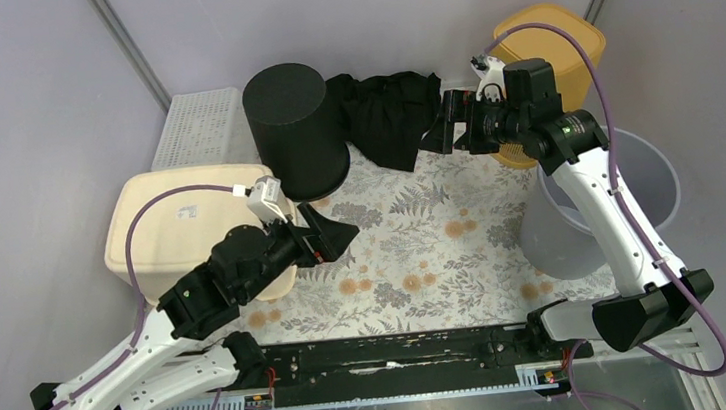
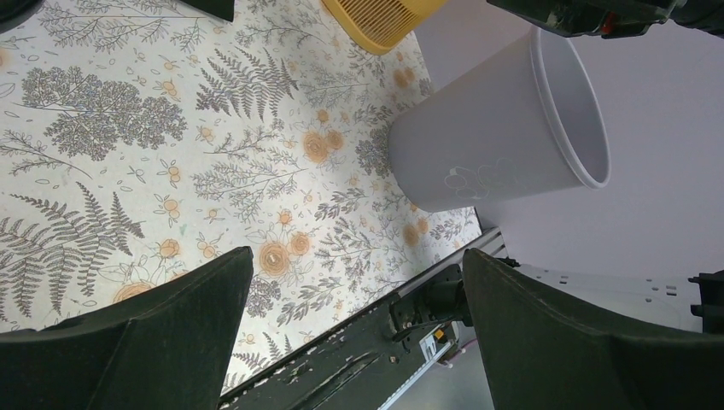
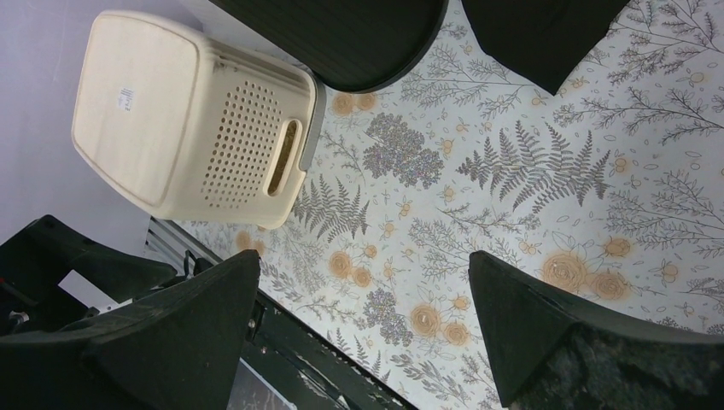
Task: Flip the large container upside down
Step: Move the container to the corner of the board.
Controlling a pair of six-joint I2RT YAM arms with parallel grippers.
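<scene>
There is one cream plastic basket with little holes point(image 1: 175, 228) at 9 o'clock on the flowery worktop point(image 1: 423, 239). It looks like the biggest tub here. Its flat bottom faces up. A small white sticker point(image 1: 186, 212) sits on that bottom, but the writing is too tiny to read.

There is one more basket, a yellow plastic one point(image 1: 549, 41), at 1 o'clock. That makes two baskets.

There are two round bins. The black round bin point(image 1: 296, 126) stands at 11 o'clock with its closed end up, just beside the cream basket. The pale grey plastic bucket point(image 1: 648, 178) stands at 3 o'clock with its open mouth up. A faint flower drawing point(image 2: 478, 179) shows on its side.

One black cloth point(image 1: 390, 112) lies at 12 o'clock, touching the black bin. One white tray full of holes point(image 1: 199, 127) lies at 10 o'clock.

The left claw point(image 2: 357, 256) is spread wide with nothing in it. It hangs just beside the cream basket, at the basket's 3 o'clock. The right claw point(image 3: 364, 256) is spread wide too and holds nothing. It hangs near the black cloth.
</scene>
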